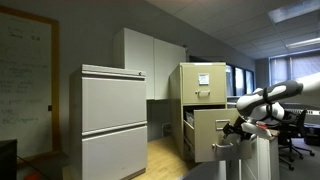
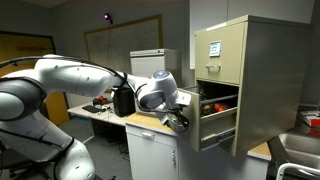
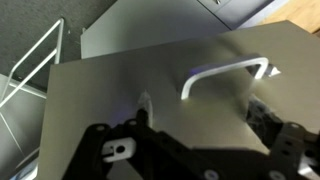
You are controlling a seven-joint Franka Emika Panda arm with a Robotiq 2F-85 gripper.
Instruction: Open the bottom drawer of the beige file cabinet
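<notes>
The beige file cabinet [image 1: 203, 85] stands against the wall, with a white sheet on its top front; it shows in both exterior views [image 2: 240, 60]. Its bottom drawer [image 1: 213, 135] is pulled out partway [image 2: 218, 128], with red things showing inside. In the wrist view the drawer's tan front [image 3: 150, 90] fills the frame, and its silvery pull handle [image 3: 225, 72] lies free. My gripper [image 3: 200, 125] faces the panel just above the handle with its fingers spread wide and nothing between them. It also shows in both exterior views [image 1: 238, 125] [image 2: 178, 118], close to the drawer front.
A wider pale grey two-panel cabinet [image 1: 113, 120] stands beside the beige one. A desk with clutter [image 2: 100, 108] lies behind my arm. Office chairs [image 1: 296, 135] stand at the far side. A whiteboard [image 1: 25, 80] hangs on the wall.
</notes>
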